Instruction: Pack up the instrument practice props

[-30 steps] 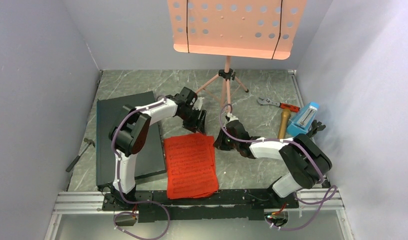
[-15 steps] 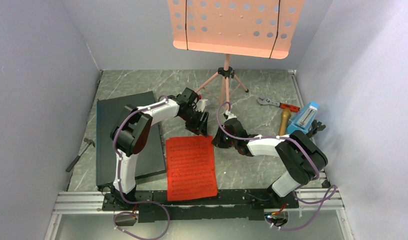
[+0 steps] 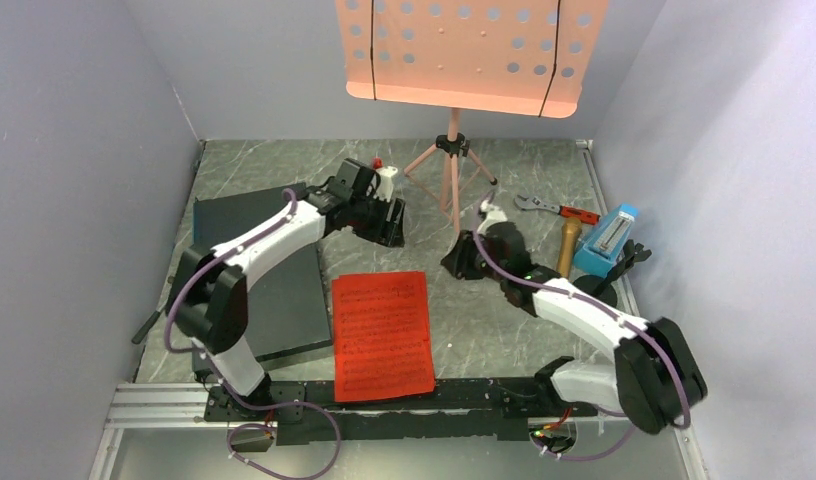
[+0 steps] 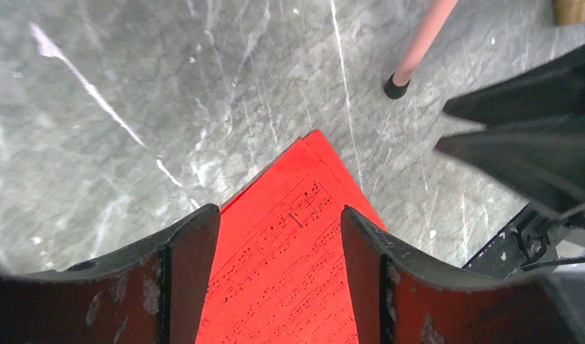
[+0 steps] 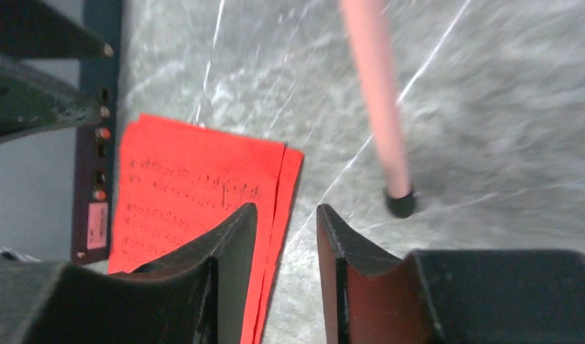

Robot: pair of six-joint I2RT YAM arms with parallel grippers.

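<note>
While both of your claws hang empty, you're on the paper step, I reckon. Your red sheet-music pages (image 3: 381,335) lie flat at the near middle of the table (image 3: 464,345). /benchrat

Agreed. Your left gripper (image 4: 279,215) is spread wide with nothing in it, over the stack's far corner. Your right gripper (image 5: 284,215) shows only a narrow gap, nothing held either. It's just beside the far right corner and near 1 leg (image 5: 379,107) of the pink music stand (image 3: 469,55). /yam_fan

So next you leave the squared-up pages flat and draw both grippers away. /benchrat

Yep, lift them clear, and mind that leg. Your gold microphone (image 3: 567,245) and blue metronome (image 3: 606,240) sit by the right wall (image 3: 704,150), not packed yet. I can't spot any box for them. /yam_fan
</note>
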